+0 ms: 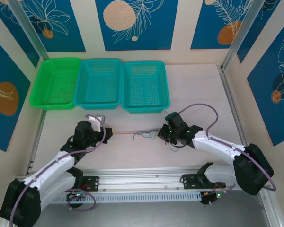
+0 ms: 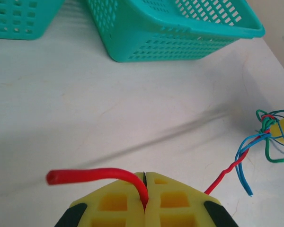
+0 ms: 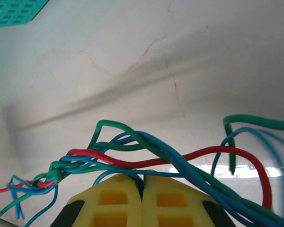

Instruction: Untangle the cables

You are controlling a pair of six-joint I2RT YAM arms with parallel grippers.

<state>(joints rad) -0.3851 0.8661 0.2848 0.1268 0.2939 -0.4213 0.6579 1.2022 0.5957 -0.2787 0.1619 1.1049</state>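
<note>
A green basket (image 1: pixel 59 60), a middle teal basket (image 1: pixel 100 60) and a right teal basket (image 1: pixel 145 64) are lined along the table's (image 1: pixel 199 90) far edge, with bare surface left before them. Mid-table, between two low, outstretched arms, the red cable (image 1: pixel 128 133) is clamped by the left gripper (image 1: pixel 107 132), and the tangled cables (image 1: pixel 144 135) are pinched by the closed right gripper (image 1: pixel 160 135).

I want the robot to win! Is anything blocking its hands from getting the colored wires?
Nothing visible is in the way. The left gripper is shut on the red cable, and the right gripper is shut on the tangled cables. Between them the red cable stretches above the table.
</note>
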